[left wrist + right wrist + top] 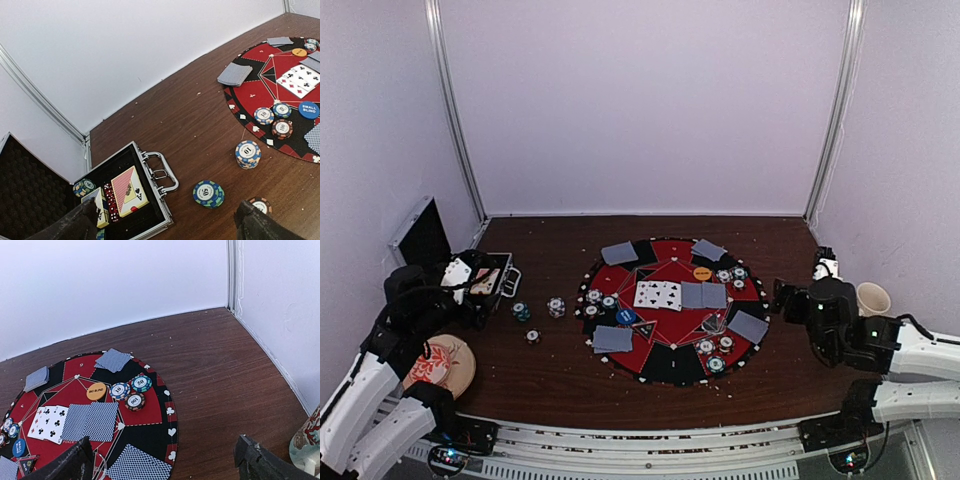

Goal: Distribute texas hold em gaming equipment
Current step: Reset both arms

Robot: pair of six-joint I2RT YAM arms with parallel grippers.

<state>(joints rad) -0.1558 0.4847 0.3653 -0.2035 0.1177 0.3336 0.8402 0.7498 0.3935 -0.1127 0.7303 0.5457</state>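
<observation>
— Anything readable?
— "SMALL BLIND" on the blue disc, "BIG BLIND" on the orange disc, both on the mat among cards and chips.
— And the grip?
— The left jaws and the right jaws both gape wide, empty (only partly in frame).

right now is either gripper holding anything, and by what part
Nothing is held. The left gripper and the right gripper are both open, and each wrist view shows nothing between the jaws.

Twelve chip stacks, three face-up cards, two labelled discs
</observation>
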